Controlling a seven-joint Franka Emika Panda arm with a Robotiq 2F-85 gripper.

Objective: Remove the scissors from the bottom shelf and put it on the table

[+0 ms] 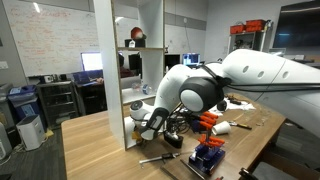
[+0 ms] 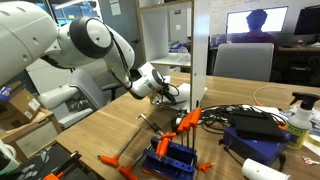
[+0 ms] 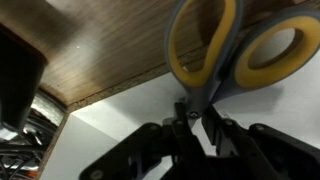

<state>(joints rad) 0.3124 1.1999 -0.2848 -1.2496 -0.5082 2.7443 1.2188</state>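
Note:
The scissors [image 3: 200, 70] have yellow handles and grey blades and fill the wrist view, handles away from me, against a wooden surface and a white panel. My gripper [image 3: 196, 135] has its two black fingers closed on the blades just below the pivot. In both exterior views the gripper [image 1: 150, 122] [image 2: 165, 90] is at the bottom level of the white shelf unit [image 1: 103, 60] [image 2: 200, 50], low over the wooden table [image 1: 95, 150] [image 2: 100, 130]. The scissors are just visible under the gripper in exterior view 1, but hard to make out in exterior view 2.
Orange-handled tools [image 1: 207, 122] [image 2: 188, 120] and a blue holder [image 1: 207, 155] [image 2: 170, 155] lie on the table beside the shelf. A screwdriver [image 1: 160, 158], a bottle [image 2: 298, 122] and a black box with cables [image 2: 255, 122] are also there.

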